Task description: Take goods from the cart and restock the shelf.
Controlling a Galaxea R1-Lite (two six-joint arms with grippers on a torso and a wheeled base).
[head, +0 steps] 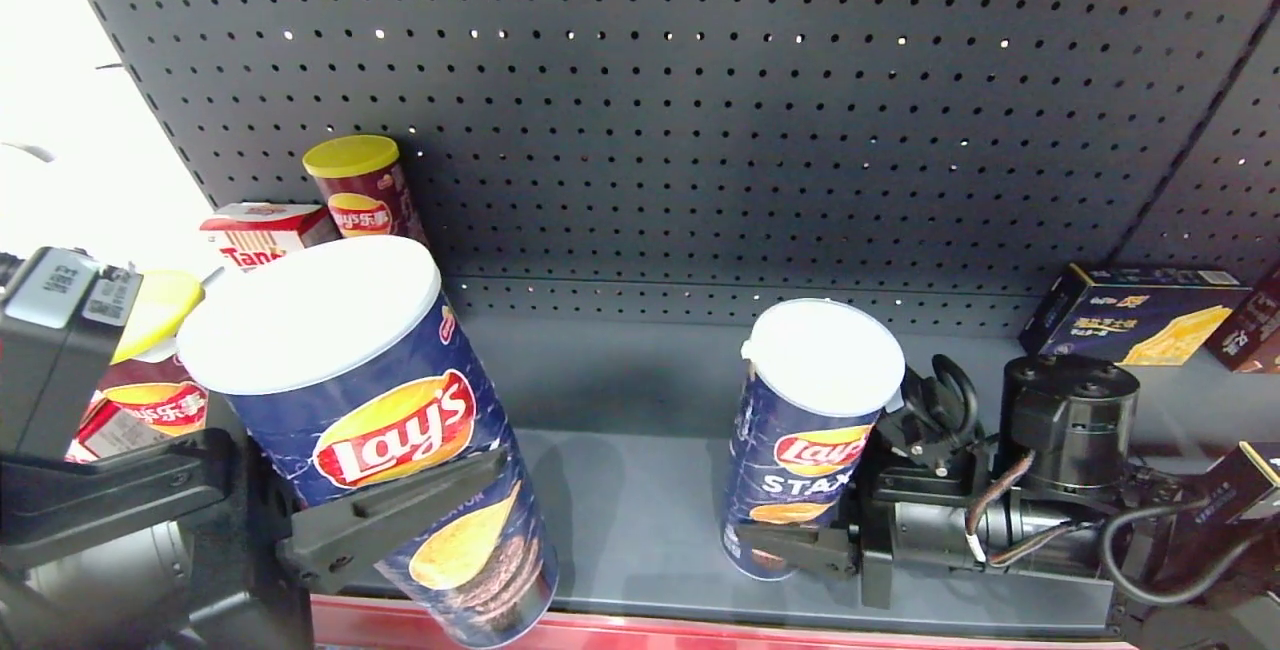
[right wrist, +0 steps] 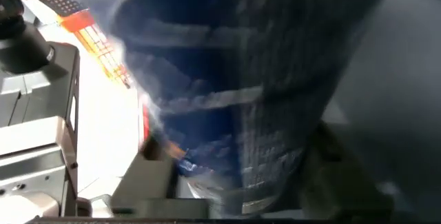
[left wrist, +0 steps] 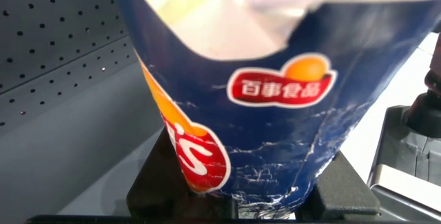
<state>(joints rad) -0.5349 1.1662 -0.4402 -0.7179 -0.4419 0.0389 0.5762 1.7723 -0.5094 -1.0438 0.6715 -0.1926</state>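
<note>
A big blue chips can (head: 370,430) with a white lid leans at the shelf's front left edge, and my left gripper (head: 400,495) is shut on its body. In the left wrist view the can (left wrist: 275,114) sits between the black fingers (left wrist: 165,182). A second blue chips can (head: 805,450) stands upright at the shelf's middle right, with my right gripper (head: 825,490) opening around its lower half. The right wrist view has that can (right wrist: 241,93) close up between the gripper's pads (right wrist: 151,182). I cannot tell whether its base touches the shelf (head: 640,510).
At the back left stand a maroon can with a yellow lid (head: 362,192), a red and white box (head: 258,235) and another maroon can (head: 150,370). A dark blue box (head: 1135,315) lies at the back right. The pegboard wall (head: 700,110) closes the rear.
</note>
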